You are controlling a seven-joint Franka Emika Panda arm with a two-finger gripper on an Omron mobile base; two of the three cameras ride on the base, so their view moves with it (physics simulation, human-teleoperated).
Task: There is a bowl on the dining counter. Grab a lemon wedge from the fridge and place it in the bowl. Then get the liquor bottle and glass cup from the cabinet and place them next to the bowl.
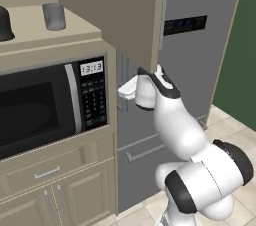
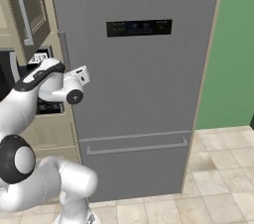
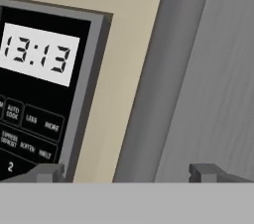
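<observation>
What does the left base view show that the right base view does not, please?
Left base view alone: the microwave's dark door window, a glass cup and a dark bottle on the shelf above it, and the drawer and lower cabinet doors beneath. Right base view alone: the fridge's whole front, more of the green wall and more of the tiled floor. Both share: the arm raised toward the fridge's vertical door handle, the fridge's display panel, and the open upper cabinet door.
</observation>
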